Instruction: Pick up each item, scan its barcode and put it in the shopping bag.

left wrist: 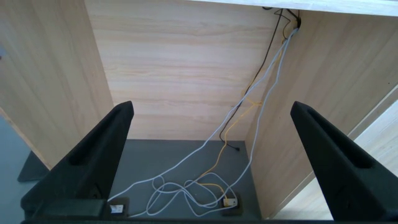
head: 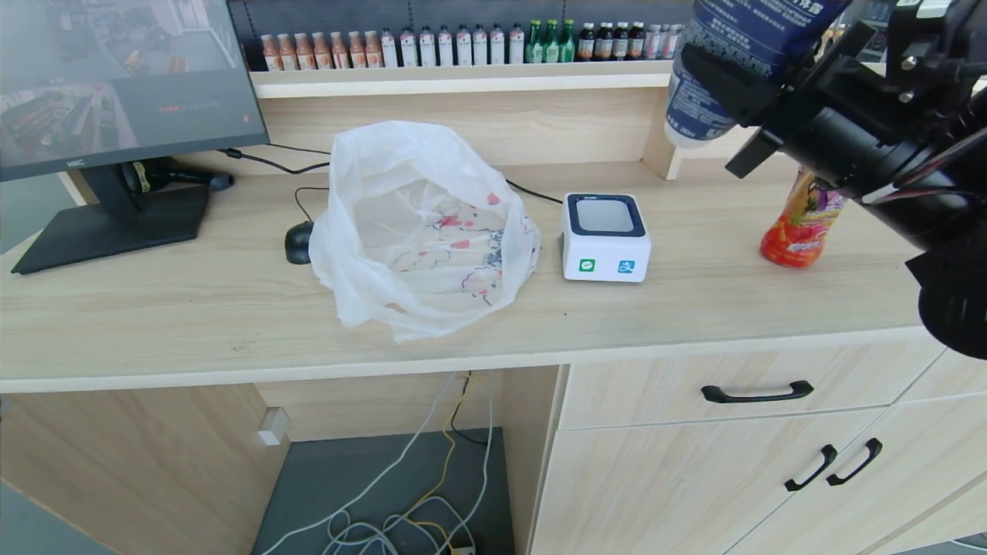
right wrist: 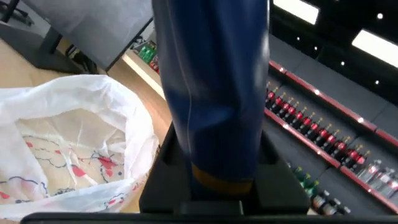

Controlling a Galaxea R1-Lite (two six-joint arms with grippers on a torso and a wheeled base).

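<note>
A pale wood counter runs across a shop. Behind it, at 12 o'clock, a shelf carries a row of drink bottles.

The white plastic shopping bag stands open-mouthed at the middle of the counter, with red and blue print showing through its thin wall. At 3 o'clock from it, just beside it, sits the white barcode scanner with its dark-framed window facing up. A black mouse lies against the bag at 9 o'clock. A monitor on a black stand fills the 10 o'clock corner.

Well off at 3 o'clock from the scanner, a red-orange bottle stands upright on the counter.

The right gripper is raised above the counter at 1 o'clock from the scanner and is clamped on a blue tube. The tube's white end points down toward the back ledge. The right wrist view shows the tube wedged between the black jaws, with the bag beyond it.

The left gripper hangs low with its fingers wide apart and nothing between them. It faces the recess under the counter, where loose cables trail to the floor.
</note>
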